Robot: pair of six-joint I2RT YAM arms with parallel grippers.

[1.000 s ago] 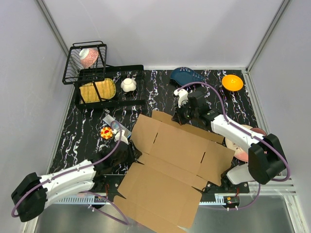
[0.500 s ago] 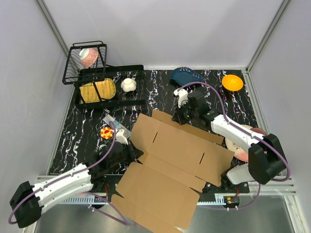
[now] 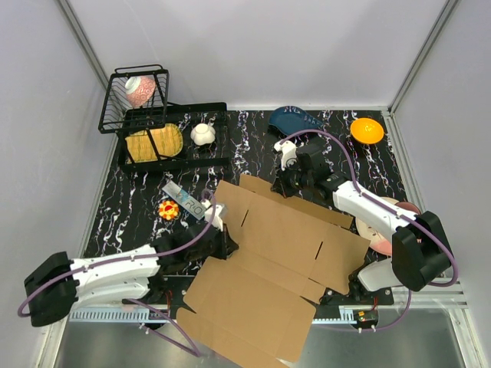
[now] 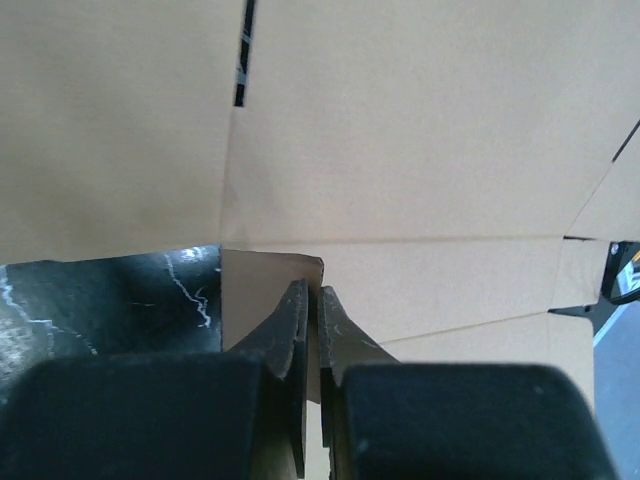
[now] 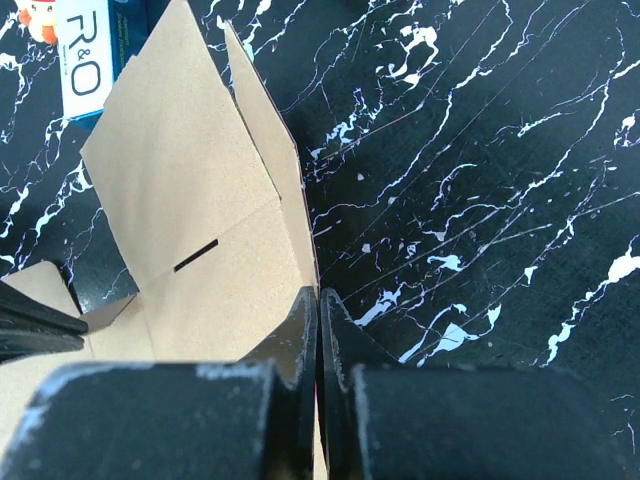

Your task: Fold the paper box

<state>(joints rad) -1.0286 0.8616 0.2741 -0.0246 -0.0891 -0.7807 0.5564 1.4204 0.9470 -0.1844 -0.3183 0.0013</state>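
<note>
Change: left gripper [image 3: 223, 239] has slid in and clamped fully shut on a small edge tab [image 4: 272, 290] of the paper box [image 3: 276, 257], while right gripper [image 3: 286, 186] stays pinched shut on the far flap [image 5: 190, 190]. The sheet slopes up to the right hand, and it looks pinned at two points and ready to crease. Both wrist views show cardboard wedged between the fingers [image 4: 290, 325], and only the right wrist view shows its flap tilted up off the table [image 5: 480, 150].

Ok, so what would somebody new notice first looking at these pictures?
The big brown paper box, lying unfolded across the middle of the black marble table, dominates. Each end effector is pinched shut on one of its edges: the left end effector at the left side, the right end effector at the far edge. A bright orange bowl sits in the far right corner.
</note>
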